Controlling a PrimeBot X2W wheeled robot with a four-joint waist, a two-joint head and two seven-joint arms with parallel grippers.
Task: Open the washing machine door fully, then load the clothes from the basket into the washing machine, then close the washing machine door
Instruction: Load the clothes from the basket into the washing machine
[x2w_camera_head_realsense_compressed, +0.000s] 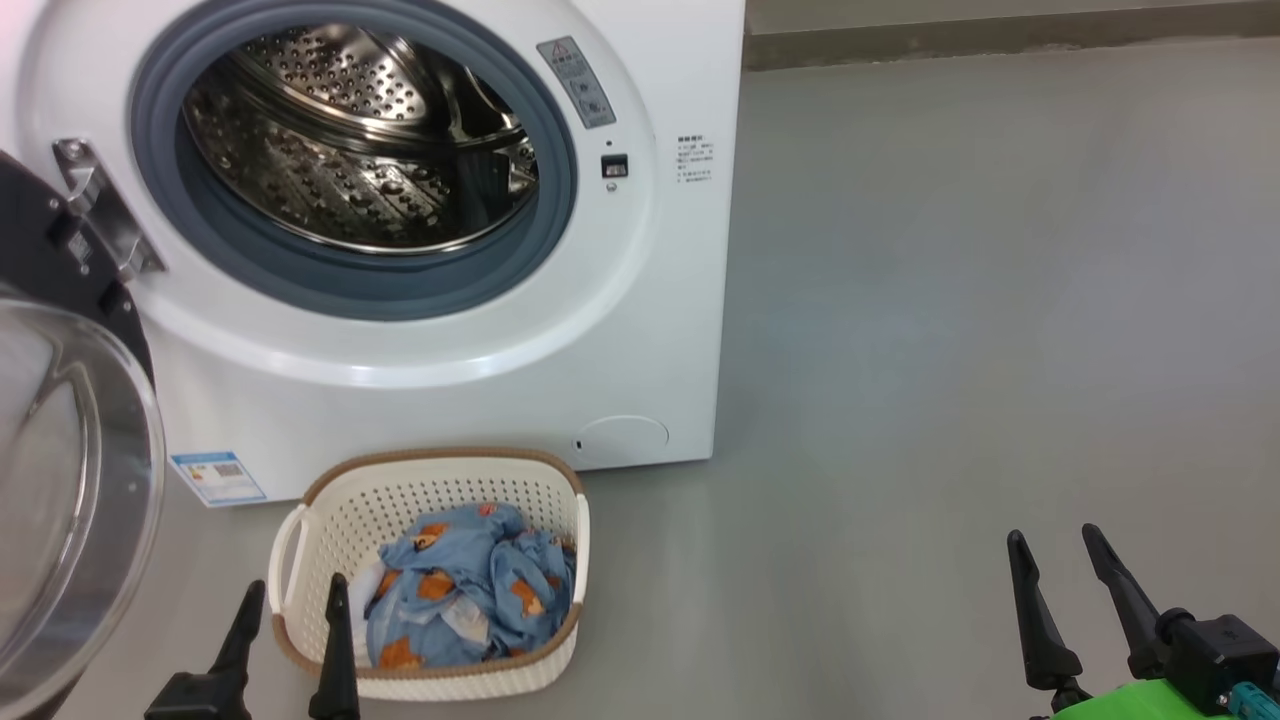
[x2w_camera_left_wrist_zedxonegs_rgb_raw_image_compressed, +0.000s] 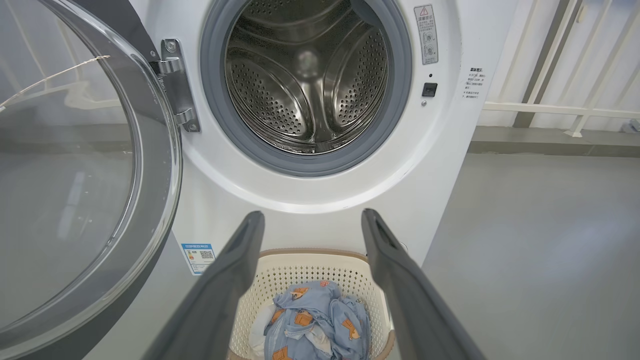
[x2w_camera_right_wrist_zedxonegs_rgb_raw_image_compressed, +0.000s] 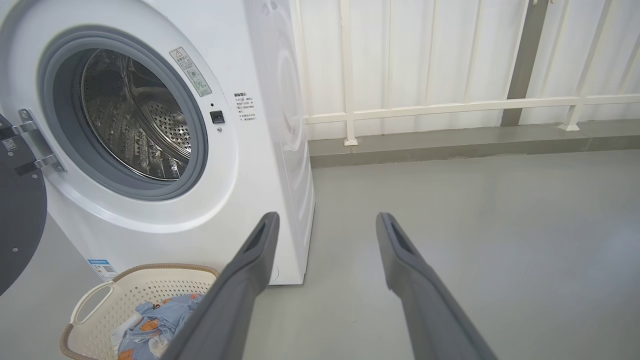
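- Head view: the washer (x2w_camera_head_realsense_compressed: 640, 330) stands with its door (x2w_camera_head_realsense_compressed: 70, 470) swung wide on my left. The basket (x2w_camera_head_realsense_compressed: 430, 478) sits on the floor (x2w_camera_head_realsense_compressed: 950, 350) just in front of it, with the clothes (x2w_camera_head_realsense_compressed: 470, 590) inside.
- Left wrist view: my left pincer (x2w_camera_left_wrist_zedxonegs_rgb_raw_image_compressed: 312, 214) is open and empty above the basket, facing the steel drum (x2w_camera_left_wrist_zedxonegs_rgb_raw_image_compressed: 305, 80).
- Right wrist view: my right pincer (x2w_camera_right_wrist_zedxonegs_rgb_raw_image_compressed: 327, 216) is open and empty over the floor, well to the right of the basket.

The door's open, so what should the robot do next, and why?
Probably lower the open left tool into the basket and pinch the clothes. The washing machine door is swung wide, the drum looks empty, and the clothes lie right by that tool.
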